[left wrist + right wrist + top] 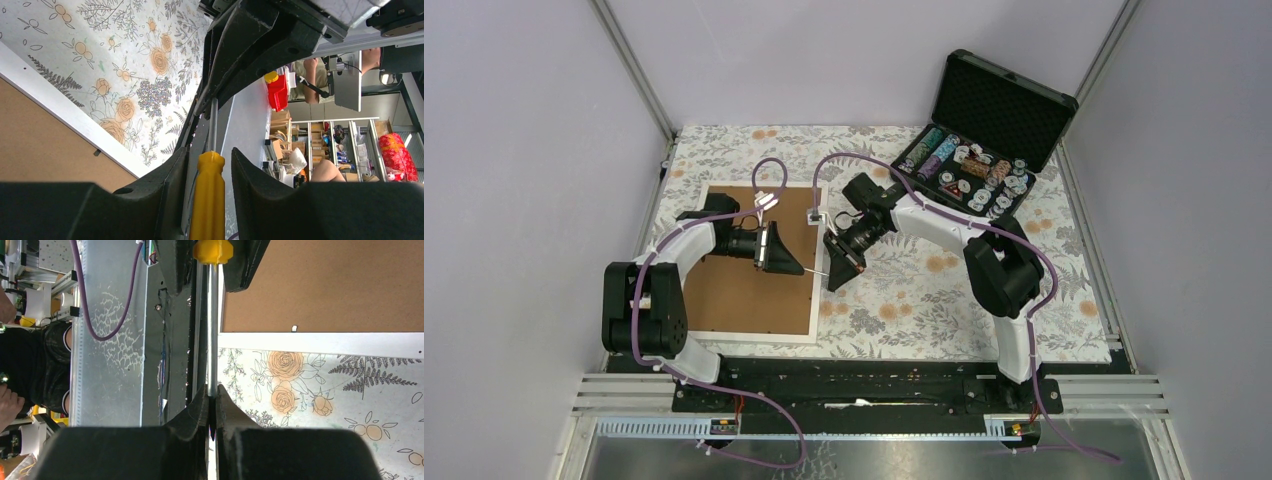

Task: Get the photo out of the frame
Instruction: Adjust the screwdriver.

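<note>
As left fingers (260,195) surround, right fingers (192,416) grip screwdriver (209,196), frame (742,292) face-down below, apart

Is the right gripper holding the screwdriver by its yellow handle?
No, the right gripper pinches the screwdriver by its metal shaft; the yellow handle sits in the left gripper.

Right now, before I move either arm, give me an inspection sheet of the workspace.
Surface: floral cloth covers the table.
Job's things: frame lies back up, brown board showing; photo not visible.
Clutter: open poker chip case at the far right; yellow-handled screwdriver spans the two claws.
Claws: left claw part open around the screwdriver's handle; right claw shut on its shaft.
Cables: purple cables loop over both arms, near the frame's far edge.
Surroundings: pale walls, metal rails; person beyond the cell.
</note>
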Available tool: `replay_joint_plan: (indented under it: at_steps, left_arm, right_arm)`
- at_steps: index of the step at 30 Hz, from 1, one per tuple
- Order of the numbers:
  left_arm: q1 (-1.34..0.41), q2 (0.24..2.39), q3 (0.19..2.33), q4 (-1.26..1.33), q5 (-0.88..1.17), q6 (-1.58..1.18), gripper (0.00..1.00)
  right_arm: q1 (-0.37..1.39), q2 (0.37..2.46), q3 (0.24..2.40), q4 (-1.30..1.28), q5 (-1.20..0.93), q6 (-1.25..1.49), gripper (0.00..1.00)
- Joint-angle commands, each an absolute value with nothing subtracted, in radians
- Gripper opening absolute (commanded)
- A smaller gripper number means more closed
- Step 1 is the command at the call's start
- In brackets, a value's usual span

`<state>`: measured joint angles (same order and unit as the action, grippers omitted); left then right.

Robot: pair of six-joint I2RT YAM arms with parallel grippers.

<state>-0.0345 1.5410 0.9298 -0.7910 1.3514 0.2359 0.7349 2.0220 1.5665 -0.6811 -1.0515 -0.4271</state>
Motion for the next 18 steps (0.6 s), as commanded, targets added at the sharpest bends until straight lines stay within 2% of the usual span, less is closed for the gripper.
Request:
replay_joint_plan:
  at_steps: [1,11,18]
  left_arm:
    - [-0.039,1.542,0.962,-0.792,1.387,0.268,0.4]
    - [-0.034,1.548,0.961,-0.792,1.398,0.27,0.42]
    - [-0.048,1.531,0.962,-0.791,1.389,0.276,0.26]
  right_arm:
    - [0.752,1.973,1.608,-0.721,-1.083,-0.479,0.0]
    - [0.755,1.971,1.605,-0.745,-1.076,-0.502,0.0]
    - [0.756,1.985,1.629,-0.74,-1.066,-0.498,0.0]
